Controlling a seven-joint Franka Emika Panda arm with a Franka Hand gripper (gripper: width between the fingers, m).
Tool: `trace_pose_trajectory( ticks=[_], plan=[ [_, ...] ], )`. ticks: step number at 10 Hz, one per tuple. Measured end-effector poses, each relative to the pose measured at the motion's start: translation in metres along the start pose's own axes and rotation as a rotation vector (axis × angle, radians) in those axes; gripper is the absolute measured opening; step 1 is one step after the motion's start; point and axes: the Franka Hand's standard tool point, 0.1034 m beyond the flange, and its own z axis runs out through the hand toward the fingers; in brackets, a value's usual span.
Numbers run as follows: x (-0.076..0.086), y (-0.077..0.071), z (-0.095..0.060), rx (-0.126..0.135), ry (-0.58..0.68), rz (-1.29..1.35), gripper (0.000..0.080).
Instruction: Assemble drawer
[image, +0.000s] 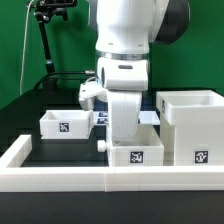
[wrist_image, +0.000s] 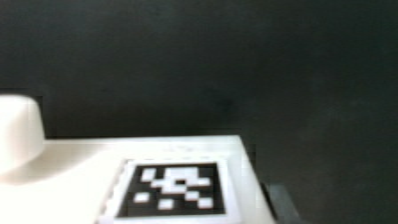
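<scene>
A small white drawer tray (image: 136, 156) with a marker tag and a side knob (image: 103, 146) sits at the front centre, against the low wall. My gripper (image: 124, 140) hangs straight down onto this tray's back edge; the hand hides the fingertips, so their state is unclear. A second tagged tray (image: 64, 123) sits at the exterior view's left. The tall hollow box (image: 191, 124) stands at the right. The wrist view shows a white tagged surface (wrist_image: 175, 188) and a white knob (wrist_image: 16, 140) close up over the black table; no fingers show clearly there.
The low white wall (image: 60, 178) edges the black table (image: 30, 108) along the front and left. A black camera stand (image: 45, 45) rises at the back left. A flat white piece (image: 150, 118) lies behind the arm, mostly hidden.
</scene>
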Motion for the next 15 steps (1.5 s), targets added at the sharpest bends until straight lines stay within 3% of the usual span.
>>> trace_pose_trajectory(
  ticks=[2,7,10,15],
  plan=[
    [0.001,0.000,0.000,0.001,0.000,0.000,0.0042],
    [0.021,0.002,0.002,0.014,0.013,0.033,0.0042],
    [0.021,0.001,0.010,0.021,0.015,0.033,0.0042],
    [0.020,0.001,0.011,0.020,0.015,0.035,0.0042]
  ],
)
